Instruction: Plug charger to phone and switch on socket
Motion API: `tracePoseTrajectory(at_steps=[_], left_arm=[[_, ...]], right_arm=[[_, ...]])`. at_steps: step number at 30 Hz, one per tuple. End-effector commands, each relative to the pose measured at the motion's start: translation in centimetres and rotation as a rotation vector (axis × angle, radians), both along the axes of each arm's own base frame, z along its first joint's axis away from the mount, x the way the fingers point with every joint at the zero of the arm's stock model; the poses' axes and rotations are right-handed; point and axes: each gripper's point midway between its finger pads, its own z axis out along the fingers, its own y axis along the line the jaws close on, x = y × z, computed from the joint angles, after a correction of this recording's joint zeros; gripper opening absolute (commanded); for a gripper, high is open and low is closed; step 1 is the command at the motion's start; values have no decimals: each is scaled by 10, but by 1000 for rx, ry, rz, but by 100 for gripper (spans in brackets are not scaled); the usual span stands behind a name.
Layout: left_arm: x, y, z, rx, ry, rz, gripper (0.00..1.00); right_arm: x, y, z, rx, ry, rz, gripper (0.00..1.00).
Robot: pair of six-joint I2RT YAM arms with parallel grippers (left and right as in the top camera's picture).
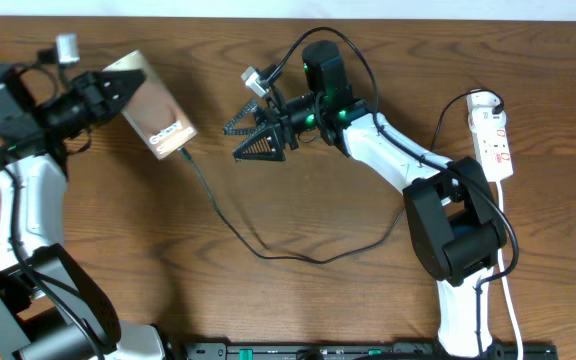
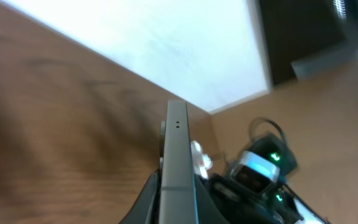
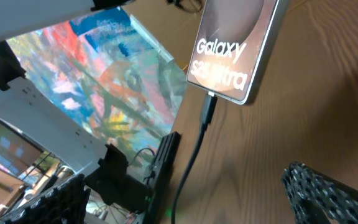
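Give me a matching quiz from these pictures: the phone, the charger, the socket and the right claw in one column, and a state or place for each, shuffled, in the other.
Column one:
1 phone
2 charger
3 socket
4 right claw

Column two:
A open, holding nothing
B plugged into the phone's end
C gripped by the left claw
D lying on the table beside the right arm

Pairs: 1-C, 2-B, 3-D, 4-A

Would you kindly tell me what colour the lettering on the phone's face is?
White, on the flat brown-bronze phone; clearest in the right wrist view.
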Motion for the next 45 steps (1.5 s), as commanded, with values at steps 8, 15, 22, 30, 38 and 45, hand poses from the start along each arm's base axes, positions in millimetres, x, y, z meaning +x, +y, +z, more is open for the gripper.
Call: tracePoseTrajectory(at_steps=[8, 15, 22, 30, 38, 45], left_arm=[[-31, 43, -104, 275, 322, 165, 7], [-36, 38, -171, 181, 488, 120, 7], [-41, 34, -213, 118, 587, 92, 7], [-49, 33, -243, 109, 668, 89, 7], [-52, 32, -245, 102, 682, 86, 12], [-55, 30, -245, 93, 699, 82, 43]], right_arm=[[7, -5, 8, 4, -12, -20, 99], [5, -6, 3, -10, 8, -19, 99], [8, -5, -1, -22, 10, -39, 99], [8, -5, -2, -26, 13, -42, 99], [8, -5, -2, -26, 14, -42, 99], [8, -5, -3, -27, 14, -42, 99]])
